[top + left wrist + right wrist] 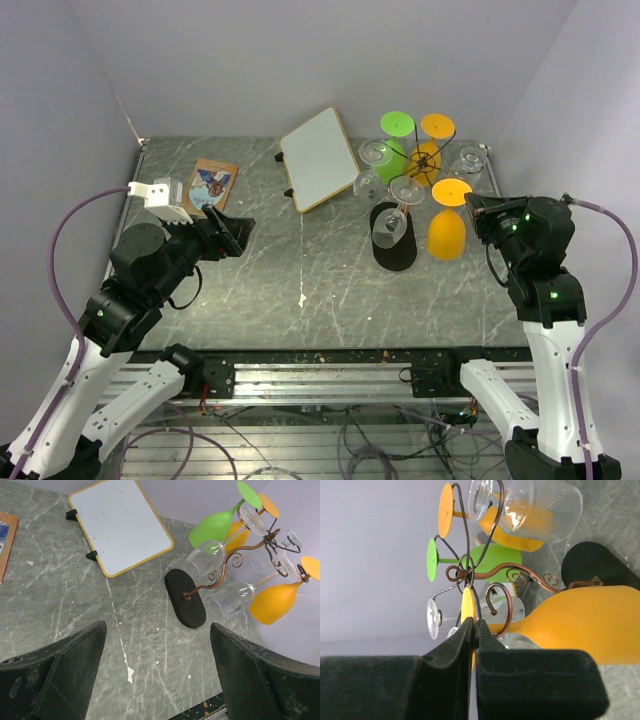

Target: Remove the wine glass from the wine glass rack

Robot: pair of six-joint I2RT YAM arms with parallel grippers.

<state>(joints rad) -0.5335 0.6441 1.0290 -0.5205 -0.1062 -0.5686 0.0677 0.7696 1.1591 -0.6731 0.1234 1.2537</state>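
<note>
The wine glass rack (425,160), a copper wire tree on a black oval base (393,240), stands at the back right with several glasses hanging upside down. An orange wine glass (446,235) hangs on its near right arm. My right gripper (478,208) is shut on that glass's flat orange foot (467,605). The orange bowl (580,625) hangs beside a curled rack arm (500,605), and the stem still sits in the wire. My left gripper (232,232) is open and empty over the table's left side. In the left wrist view the rack (220,577) is ahead to the right.
Green (397,125), orange (437,127) and clear (389,228) glasses hang on the other arms. A yellow-framed whiteboard (320,158) lies at the back centre. A picture card (212,185) lies at the back left. Walls close in on three sides.
</note>
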